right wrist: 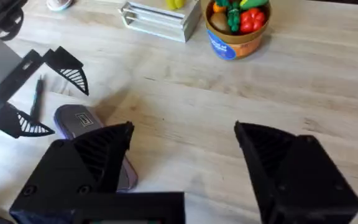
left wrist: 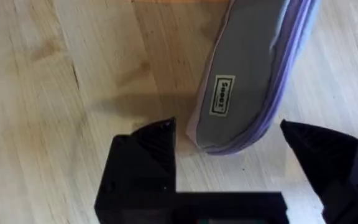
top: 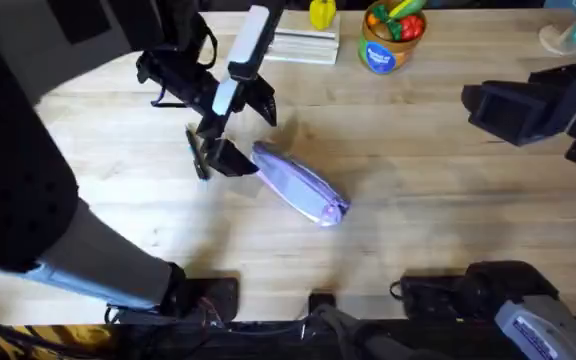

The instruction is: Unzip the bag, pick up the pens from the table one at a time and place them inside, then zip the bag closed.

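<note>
The lavender bag (top: 303, 185) lies slanted on the wooden table (top: 418, 200), its zipper running along its length. My left gripper (top: 253, 135) stands open at the bag's far-left end. In the left wrist view that end of the bag (left wrist: 247, 81) sits between the two black fingers (left wrist: 145, 155), which are apart from the fabric. A slim dark pen (top: 198, 155) lies on the table just left of this gripper and also shows as the pen (right wrist: 37, 96) in the right wrist view. My right gripper (top: 473, 105) hovers open and holds nothing at the far right, well away from the bag (right wrist: 79, 121).
An orange-brown tub of toy food (top: 390, 35) stands at the back centre, with a pale rack (top: 303, 45) and a yellow item (top: 321, 12) to its left. A light object (top: 568, 35) sits at the back right corner. Bare wood lies between the bag and the right arm.
</note>
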`<action>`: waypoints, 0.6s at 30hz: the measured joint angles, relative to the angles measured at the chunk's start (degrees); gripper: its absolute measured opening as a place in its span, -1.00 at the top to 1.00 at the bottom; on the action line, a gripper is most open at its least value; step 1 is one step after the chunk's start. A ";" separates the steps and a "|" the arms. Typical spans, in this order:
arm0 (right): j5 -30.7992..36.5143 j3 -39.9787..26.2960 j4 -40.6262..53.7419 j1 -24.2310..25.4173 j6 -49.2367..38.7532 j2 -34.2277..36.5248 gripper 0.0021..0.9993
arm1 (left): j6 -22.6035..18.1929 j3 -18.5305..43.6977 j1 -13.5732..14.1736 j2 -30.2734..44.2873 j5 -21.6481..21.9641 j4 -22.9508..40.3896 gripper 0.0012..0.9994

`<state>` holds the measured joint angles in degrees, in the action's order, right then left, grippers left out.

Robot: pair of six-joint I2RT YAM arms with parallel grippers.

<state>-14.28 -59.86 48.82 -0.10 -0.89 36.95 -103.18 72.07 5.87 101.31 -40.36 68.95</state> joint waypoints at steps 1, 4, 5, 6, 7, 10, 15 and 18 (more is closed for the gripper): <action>0.00 0.00 0.00 0.00 0.00 0.02 -0.99 | 0.00 0.00 0.00 0.33 -0.02 0.07 -0.99; 0.00 0.00 0.00 0.00 0.00 0.02 -0.99 | 0.02 0.00 0.00 1.31 -0.16 0.30 -0.99; 0.00 0.00 0.00 0.00 0.00 0.01 -0.99 | 0.05 0.00 0.00 1.49 -0.17 0.47 -0.99; 0.00 0.00 0.00 0.00 0.00 0.00 -0.99 | -0.01 0.00 -0.02 1.53 -0.17 0.66 -0.86; 0.00 0.00 0.00 0.00 0.00 0.00 -0.99 | 0.10 0.00 -0.02 1.53 -0.20 0.72 -0.60; 0.00 0.00 0.00 0.00 -0.02 0.02 -0.99 | 0.02 0.00 0.00 1.53 -0.35 0.90 0.34; -0.74 0.00 0.11 0.00 0.58 0.01 -0.99 | -0.17 0.00 0.22 1.53 -0.42 1.00 0.91; -2.62 -0.02 0.81 0.00 4.10 0.02 -0.99 | -0.17 0.00 0.22 1.53 -0.42 1.01 0.91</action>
<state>-16.90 -59.87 49.63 -0.10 3.22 36.97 -103.35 72.07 6.09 102.85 -40.77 69.95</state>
